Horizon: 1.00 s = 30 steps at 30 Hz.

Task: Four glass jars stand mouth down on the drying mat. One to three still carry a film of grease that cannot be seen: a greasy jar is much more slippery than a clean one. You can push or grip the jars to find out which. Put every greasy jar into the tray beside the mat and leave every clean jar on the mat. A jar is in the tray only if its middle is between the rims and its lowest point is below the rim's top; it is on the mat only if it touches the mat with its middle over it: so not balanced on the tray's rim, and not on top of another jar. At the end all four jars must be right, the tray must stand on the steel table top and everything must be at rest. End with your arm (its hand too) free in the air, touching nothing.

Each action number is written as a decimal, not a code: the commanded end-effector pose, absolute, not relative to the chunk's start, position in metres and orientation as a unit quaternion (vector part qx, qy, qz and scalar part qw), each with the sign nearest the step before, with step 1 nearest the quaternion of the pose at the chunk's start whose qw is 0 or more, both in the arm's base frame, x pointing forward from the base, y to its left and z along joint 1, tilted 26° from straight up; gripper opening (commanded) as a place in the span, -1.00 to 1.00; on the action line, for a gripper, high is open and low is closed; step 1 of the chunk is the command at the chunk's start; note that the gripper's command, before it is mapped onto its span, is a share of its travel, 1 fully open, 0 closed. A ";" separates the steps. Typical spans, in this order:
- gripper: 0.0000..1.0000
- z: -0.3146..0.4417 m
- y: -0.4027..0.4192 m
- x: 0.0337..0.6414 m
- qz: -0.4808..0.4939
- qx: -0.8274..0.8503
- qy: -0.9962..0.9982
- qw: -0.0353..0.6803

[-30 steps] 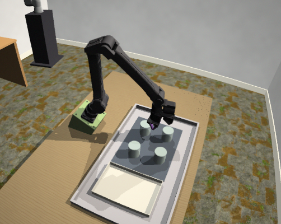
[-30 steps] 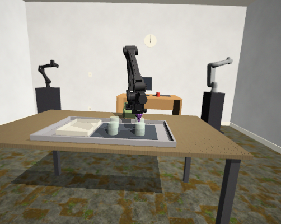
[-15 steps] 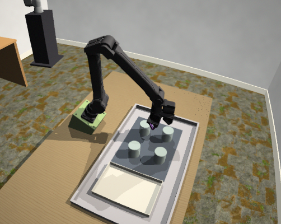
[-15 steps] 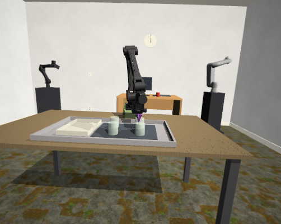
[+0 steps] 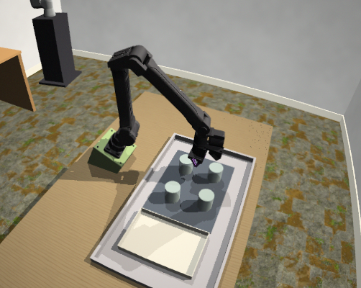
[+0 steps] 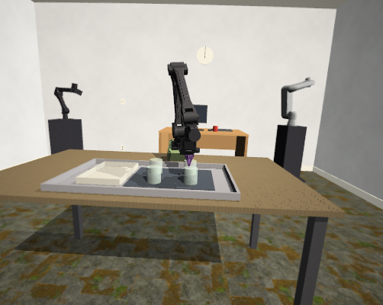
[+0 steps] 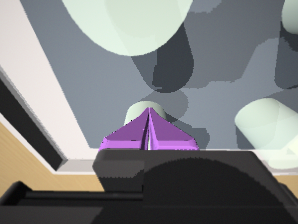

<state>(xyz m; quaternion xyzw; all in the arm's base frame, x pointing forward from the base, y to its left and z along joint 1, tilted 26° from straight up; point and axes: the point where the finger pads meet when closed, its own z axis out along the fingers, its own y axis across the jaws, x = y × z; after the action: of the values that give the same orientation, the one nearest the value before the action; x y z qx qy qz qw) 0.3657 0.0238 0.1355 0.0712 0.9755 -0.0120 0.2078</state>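
Observation:
Four pale green jars stand mouth down on the dark mat [image 5: 194, 217] [image 6: 172, 185] [image 7: 85, 90]. The back left jar [image 5: 185, 164] [image 7: 142, 107] is partly hidden behind the fingertips in the wrist view. The back right jar [image 5: 215, 172] [image 6: 190, 176] [image 7: 130, 25] looks large in the wrist view. The front left jar [image 5: 172, 191] [image 7: 260, 120] and front right jar [image 5: 206, 199] [image 6: 154, 175] stand nearer the tray. My gripper [image 5: 195, 164] [image 6: 189, 165] [image 7: 149, 112] is shut and empty, pointing down between the two back jars. The cream tray [image 5: 162, 248] [image 6: 99, 179] lies beside the mat.
A raised grey rim [image 5: 249, 171] [image 6: 141, 194] runs around the steel top that carries the mat and tray. The wooden table [image 5: 75, 216] [image 6: 271, 183] extends beyond it. The arm stands on a green base [image 5: 113, 158] at the far left.

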 end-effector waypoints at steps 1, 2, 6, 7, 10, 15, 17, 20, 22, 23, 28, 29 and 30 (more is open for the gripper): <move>-1.00 0.143 0.026 0.367 -0.010 0.075 0.972 0.223; -1.00 0.143 0.026 0.367 -0.010 0.075 0.972 0.223; -1.00 0.143 0.026 0.367 -0.010 0.075 0.972 0.223; -1.00 0.143 0.026 0.366 -0.010 0.075 0.972 0.223; -1.00 0.143 0.026 0.366 -0.010 0.075 0.972 0.223; -1.00 0.142 0.026 0.366 -0.010 0.075 0.972 0.223; -1.00 0.142 0.026 0.365 -0.010 0.075 0.972 0.223; -1.00 0.142 0.026 0.365 -0.010 0.075 0.972 0.223; -1.00 0.142 0.026 0.365 -0.010 0.075 0.972 0.223; -1.00 0.142 0.026 0.365 -0.010 0.075 0.972 0.223; -1.00 0.143 0.026 0.367 -0.010 0.075 0.972 0.223; -1.00 0.144 0.025 0.369 -0.010 0.075 0.972 0.223; -1.00 0.145 0.025 0.372 -0.010 0.075 0.972 0.223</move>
<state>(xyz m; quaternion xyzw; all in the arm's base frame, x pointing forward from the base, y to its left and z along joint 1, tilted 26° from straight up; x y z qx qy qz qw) 0.3628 0.0233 0.1342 0.0724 0.9754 -0.0123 0.2077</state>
